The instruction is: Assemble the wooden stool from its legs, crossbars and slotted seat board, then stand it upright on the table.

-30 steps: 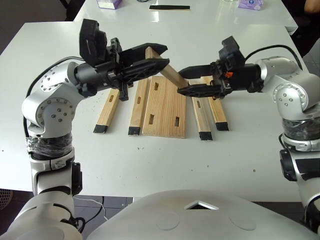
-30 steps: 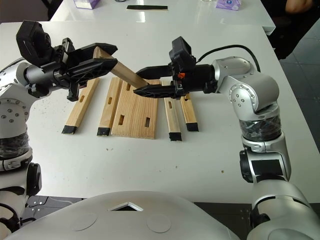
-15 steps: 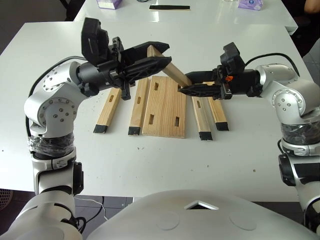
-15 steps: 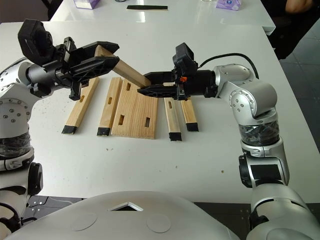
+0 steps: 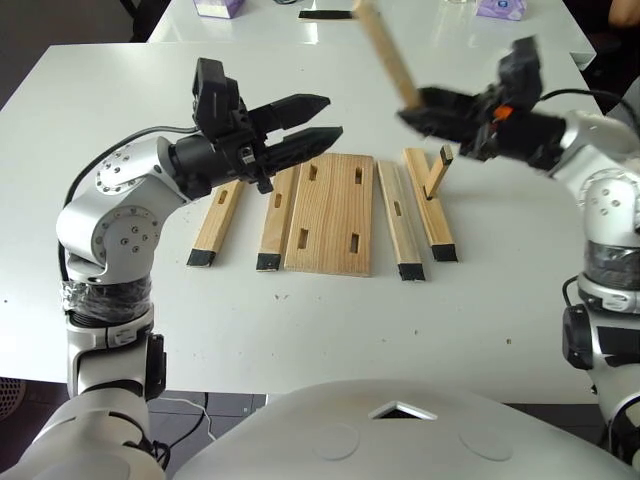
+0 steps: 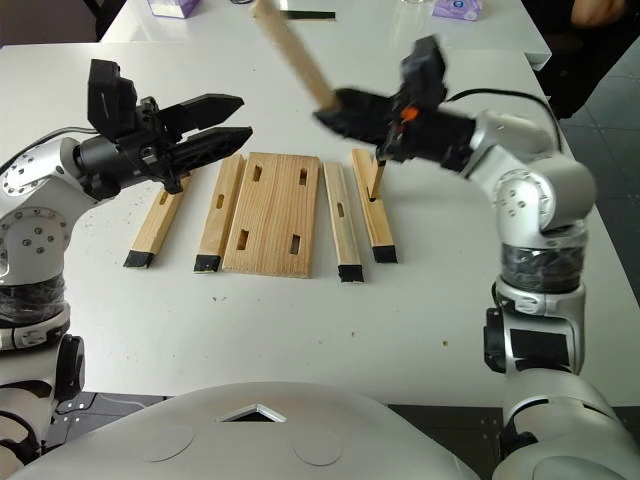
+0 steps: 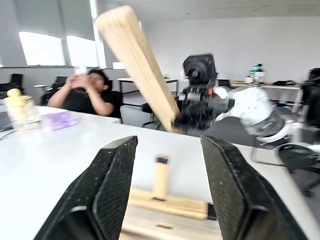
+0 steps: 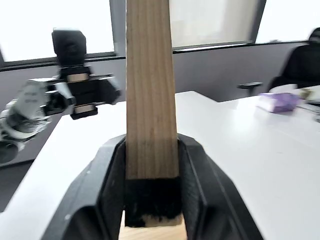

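Wooden crossbar clamped at its black-capped end by the right gripper, held slanting high above the table, toward the far edge, right of centre. Left gripper hangs w/ fingers spread, empty, over two legs lying left of the slotted seat board (flat, midway between left & right edges). Short crossbar stands in a slot of the leg nearest the right edge.

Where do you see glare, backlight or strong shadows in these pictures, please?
Right wrist view: the windows behind are blown out, yet the crossbar is evenly lit. Left wrist view: two bright panes backlight the room. Left eye view: the far table carries a sheen, and shadows by the seat board are faint.
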Controlling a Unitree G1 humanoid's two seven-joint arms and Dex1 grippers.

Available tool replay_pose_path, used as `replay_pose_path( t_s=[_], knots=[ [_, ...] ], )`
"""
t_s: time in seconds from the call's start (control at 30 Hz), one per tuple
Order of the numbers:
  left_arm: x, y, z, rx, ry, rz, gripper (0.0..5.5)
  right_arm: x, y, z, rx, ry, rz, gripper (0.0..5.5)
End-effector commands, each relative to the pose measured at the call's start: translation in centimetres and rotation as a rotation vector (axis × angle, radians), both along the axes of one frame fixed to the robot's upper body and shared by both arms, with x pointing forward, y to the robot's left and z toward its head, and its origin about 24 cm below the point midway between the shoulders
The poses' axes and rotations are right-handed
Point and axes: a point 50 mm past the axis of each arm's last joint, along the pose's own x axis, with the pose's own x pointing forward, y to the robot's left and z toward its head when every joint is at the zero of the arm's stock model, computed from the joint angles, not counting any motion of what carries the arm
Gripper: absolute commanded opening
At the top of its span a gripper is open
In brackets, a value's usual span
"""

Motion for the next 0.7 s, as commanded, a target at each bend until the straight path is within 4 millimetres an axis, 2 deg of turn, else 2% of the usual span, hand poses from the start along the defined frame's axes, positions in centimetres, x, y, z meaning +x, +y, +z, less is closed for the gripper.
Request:
replay_pose_path(
  t_s=[0.03, 0.1, 0.13, 0.27, 0.4, 0.47, 0.57, 0.7],
  knots=[
    [0.1, 1.1, -3.3, -0.112, 0.094, 0.356, 2.36, 0.4, -3.7, -3.5, -0.164, 0.132, -0.295, 1.32],
    [-0.1, 1.6, -3.6, -0.242, 0.106, 0.529, 2.36, -0.8, -4.0, -6.9, -0.257, 0.263, -0.379, 1.32],
    [-0.2, 1.8, -3.7, -0.296, 0.114, 0.597, 2.36, -1.4, -4.0, -8.1, -0.296, 0.292, -0.407, 1.32],
    [-0.6, 3.9, -4.0, -0.399, 0.135, 0.835, 2.36, -3.2, -4.4, -11.0, -0.412, 0.365, -0.559, 1.32],
    [-1.4, 6.6, -3.8, -0.431, 0.142, 0.975, 2.36, -4.3, -5.0, -11.8, -0.454, 0.403, -0.652, 1.32],
    [-1.7, 7.2, -3.8, -0.434, 0.143, 1.006, 2.36, -5.1, -4.8, -12.4, -0.478, 0.451, -0.639, 1.32],
    [-1.7, 7.2, -4.0, -0.431, 0.152, 1.02, 2.36, -6.1, -4.1, -13.5, -0.498, 0.519, -0.623, 1.32],
    [-1.8, 6.4, -4.4, -0.429, 0.169, 1.014, 2.36, -6.4, -3.8, -14.3, -0.516, 0.578, -0.635, 1.32]
  ],
)
